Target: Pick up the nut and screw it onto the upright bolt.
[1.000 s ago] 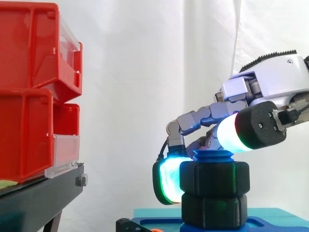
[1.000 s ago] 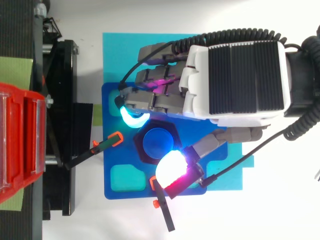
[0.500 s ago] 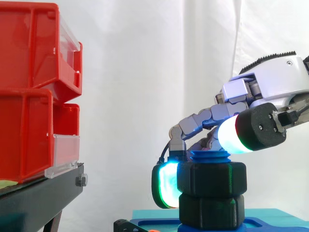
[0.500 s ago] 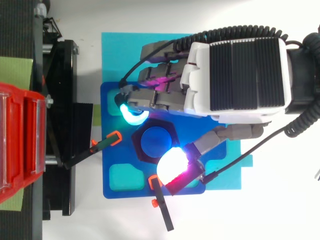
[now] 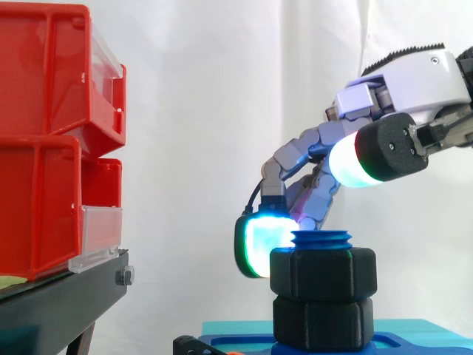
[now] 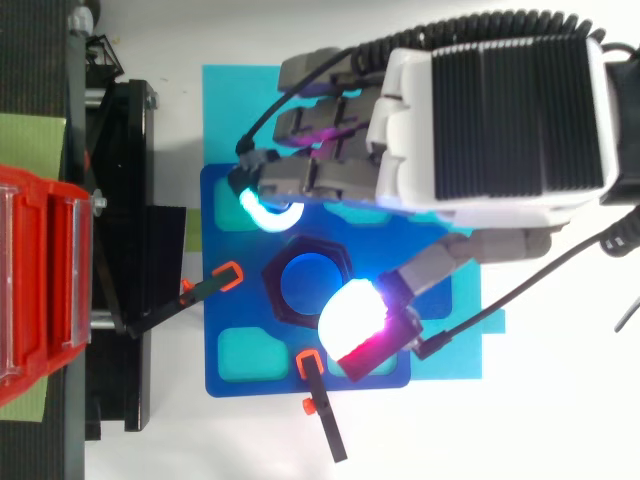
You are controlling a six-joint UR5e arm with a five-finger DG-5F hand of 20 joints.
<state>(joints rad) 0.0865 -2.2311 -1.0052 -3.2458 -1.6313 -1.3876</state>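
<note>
Nut (image 5: 323,272) sits on bolt (image 5: 321,239), just below hand (image 5: 411,80).

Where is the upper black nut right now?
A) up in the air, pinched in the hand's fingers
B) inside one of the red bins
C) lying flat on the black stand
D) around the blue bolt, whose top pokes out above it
D: in the side view the upper black nut sits around the blue bolt, whose ribbed top shows above it, and the hand holds its thumb pad clear above the nut.
</note>
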